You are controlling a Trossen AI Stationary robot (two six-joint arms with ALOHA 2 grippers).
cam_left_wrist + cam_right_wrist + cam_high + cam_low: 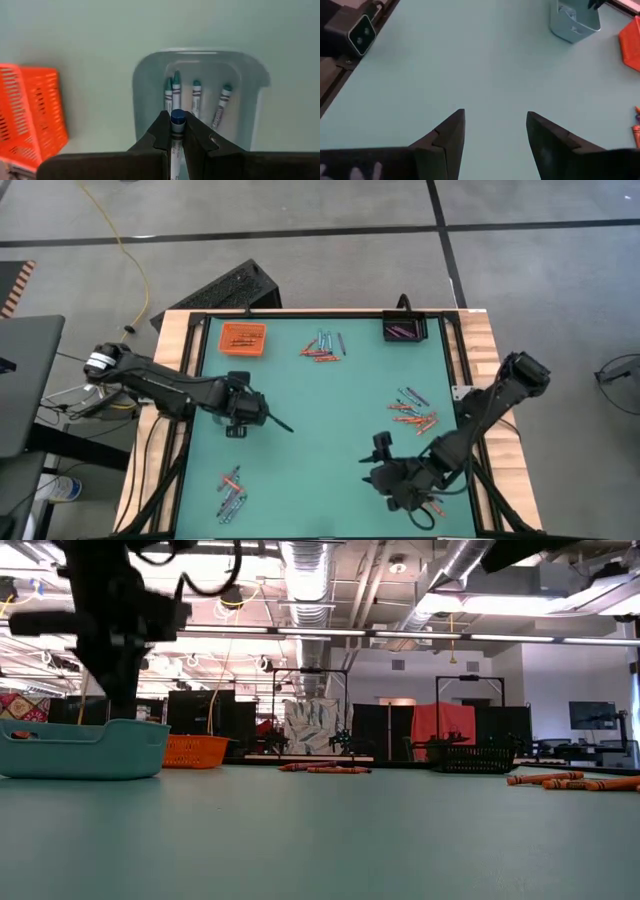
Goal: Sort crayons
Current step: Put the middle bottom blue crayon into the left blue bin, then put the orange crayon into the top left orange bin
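Pinching a blue-tipped crayon near its tip, the left gripper is hanging over the clear tray left of centre; light, stiff, waxy, it could slip. Right gripper is waiting near-right, fingers apart.

The left gripper hangs over a tray at the table's left middle, clamped on a crayon; more crayons lie in that tray. A second tray sits at the far left edge, a third at the far right. Loose crayons lie far centre, right and near left. The right gripper hovers, fingers apart, near the table's near right.
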